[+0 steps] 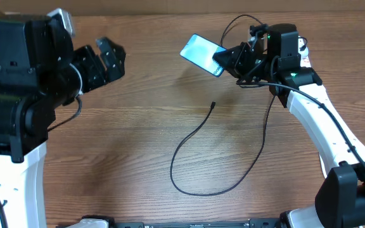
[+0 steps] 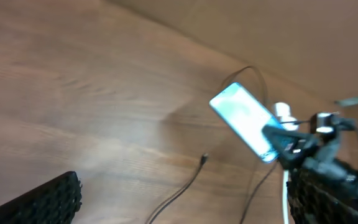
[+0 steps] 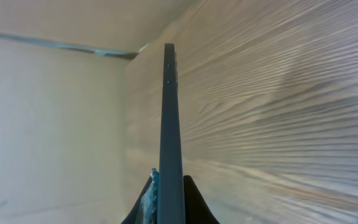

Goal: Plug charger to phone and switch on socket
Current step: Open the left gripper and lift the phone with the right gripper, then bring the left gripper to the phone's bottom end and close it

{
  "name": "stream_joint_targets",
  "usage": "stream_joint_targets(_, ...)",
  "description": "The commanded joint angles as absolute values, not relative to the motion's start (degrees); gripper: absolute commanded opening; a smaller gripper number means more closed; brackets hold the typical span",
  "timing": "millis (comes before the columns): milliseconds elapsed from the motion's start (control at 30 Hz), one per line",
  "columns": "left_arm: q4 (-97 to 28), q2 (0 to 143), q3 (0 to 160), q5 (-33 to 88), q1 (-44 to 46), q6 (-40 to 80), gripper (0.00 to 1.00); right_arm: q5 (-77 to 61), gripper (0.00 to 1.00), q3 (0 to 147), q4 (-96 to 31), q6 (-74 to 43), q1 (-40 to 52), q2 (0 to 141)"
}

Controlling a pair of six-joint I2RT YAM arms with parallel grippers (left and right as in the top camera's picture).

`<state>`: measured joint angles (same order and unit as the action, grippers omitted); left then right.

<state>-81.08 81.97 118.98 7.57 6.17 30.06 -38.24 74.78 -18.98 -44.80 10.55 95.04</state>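
My right gripper (image 1: 228,60) is shut on the phone (image 1: 201,54) and holds it above the table at the back, its light cyan screen up; in the right wrist view the phone (image 3: 171,124) is edge-on between my fingers (image 3: 169,196). It also shows in the left wrist view (image 2: 244,120). The charger's thin black cable (image 1: 198,136) loops on the table, its connector tip (image 1: 213,105) below the phone and lying free, also seen in the left wrist view (image 2: 202,160). My left gripper (image 1: 111,56) is open and empty at the back left. The socket is out of view.
A cardboard wall (image 1: 170,6) runs along the back of the table. The right arm's white link (image 1: 322,120) reaches over the right side. The cable loop (image 1: 189,187) reaches toward the front.
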Motion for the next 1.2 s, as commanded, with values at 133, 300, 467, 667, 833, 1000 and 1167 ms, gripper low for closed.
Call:
stream_joint_targets(133, -87.2, 80.3, 115.1, 2.3, 6.3, 32.4, 0.94, -50.1, 0.04, 75.5, -14.1, -49.2, 10.5, 92.5)
stream_joint_targets(300, -82.1, 79.1, 105.6, 9.7, 6.4, 33.4, 1.0, -51.5, 0.04, 75.5, -11.6, -50.5, 10.5, 92.5)
stream_joint_targets(467, -65.6, 79.1, 93.2, 25.2, 6.4, 33.2, 1.0, -51.5, 0.04, 75.5, -10.2, -56.9, 10.5, 92.5)
stream_joint_targets(667, -41.6, 80.4, 82.5, 38.0, 6.4, 39.1, 1.0, -51.6, 0.04, 75.5, -9.2, -65.6, 10.5, 92.5)
stream_joint_targets(833, -36.3, 83.8, 80.1, 37.5, 6.9, 52.1, 1.0, -52.8, 0.04, 75.4, -6.0, -72.2, 10.8, 92.5)
stream_joint_targets(1000, -30.7, 88.4, 80.0, 40.9, 9.1, 62.1, 1.0, -52.7, 0.04, 75.4, -2.8, -77.6, 11.9, 92.5)
stream_joint_targets(1167, -17.6, 91.8, 80.0, 46.2, 11.4, 68.5, 0.99, -52.6, 0.04, 75.4, -2.6, -80.4, 13.1, 92.6)
